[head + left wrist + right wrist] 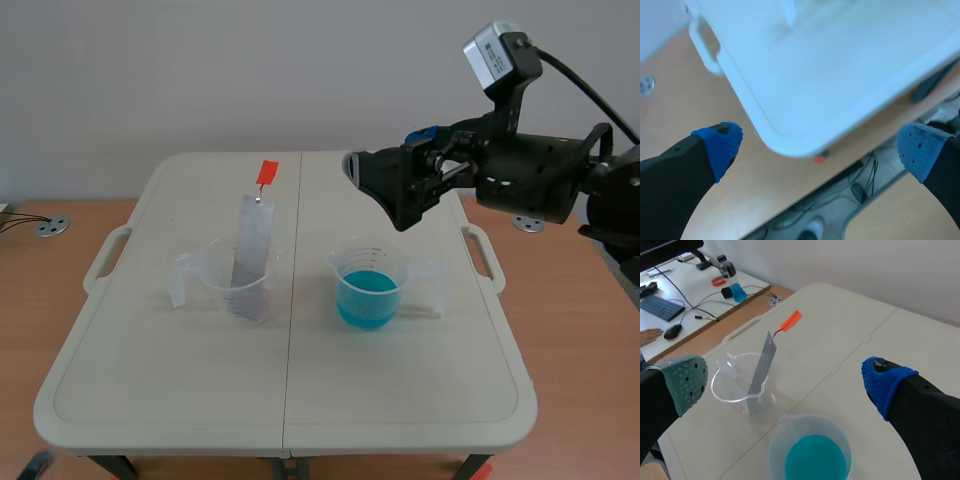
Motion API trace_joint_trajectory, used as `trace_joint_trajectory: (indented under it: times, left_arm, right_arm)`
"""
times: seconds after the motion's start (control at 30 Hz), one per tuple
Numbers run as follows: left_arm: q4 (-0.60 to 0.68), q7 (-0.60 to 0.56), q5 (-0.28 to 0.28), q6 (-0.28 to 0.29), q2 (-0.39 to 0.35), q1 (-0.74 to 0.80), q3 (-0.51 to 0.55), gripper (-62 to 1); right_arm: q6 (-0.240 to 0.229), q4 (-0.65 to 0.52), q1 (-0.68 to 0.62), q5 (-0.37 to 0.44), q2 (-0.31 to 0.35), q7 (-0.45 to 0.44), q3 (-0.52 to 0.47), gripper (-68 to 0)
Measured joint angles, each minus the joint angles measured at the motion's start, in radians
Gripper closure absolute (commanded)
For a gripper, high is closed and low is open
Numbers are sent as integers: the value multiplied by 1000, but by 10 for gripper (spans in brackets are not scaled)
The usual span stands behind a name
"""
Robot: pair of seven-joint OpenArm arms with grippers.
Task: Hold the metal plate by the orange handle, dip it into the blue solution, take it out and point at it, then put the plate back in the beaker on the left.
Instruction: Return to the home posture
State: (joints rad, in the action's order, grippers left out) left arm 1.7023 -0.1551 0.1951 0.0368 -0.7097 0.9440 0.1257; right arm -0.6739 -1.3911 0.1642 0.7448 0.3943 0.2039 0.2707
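Beakers stand side by side on the pale tabletop (400,380), a little apart from each other. The left beaker (240,285) holds the metal plate (252,245), which leans on the rim with its lower end inside. Its orange handle (266,172) sticks up above the plate, free in the air. The right beaker (370,285) holds the blue solution (367,298).

The right tool (785,382) hangs raised above the far right part of the tabletop, released, with its fingers wide apart and nothing between them. In its wrist view the right beaker lies just under it, nearer than the plate. The left beaker with the plate stands ahead, closer to the grey-green pad (687,382) than to the blue pad (885,380).

The left tool (820,147) is also released and holds nothing. It hangs beside a corner of the tabletop, over the wooden table under it (685,100) and some cables (865,175).

Beyond the tabletop stands a desk (695,295) with a keyboard (662,307), a mouse (672,331) and a person's hand (650,335).
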Motion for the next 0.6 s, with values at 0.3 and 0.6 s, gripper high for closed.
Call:
trace_joint_trajectory:
  times: [0.3, 0.6]
  left_arm:
    - [158, -45, 50, 17, 0, -85, -1, -623]
    - [179, -52, 56, 39, 0, -269, -121, -623]
  right_arm:
    - [0, -160, -197, 0, 63, 13, -63, -641]
    - [-1, -262, -389, 0, 89, 14, -100, -640]
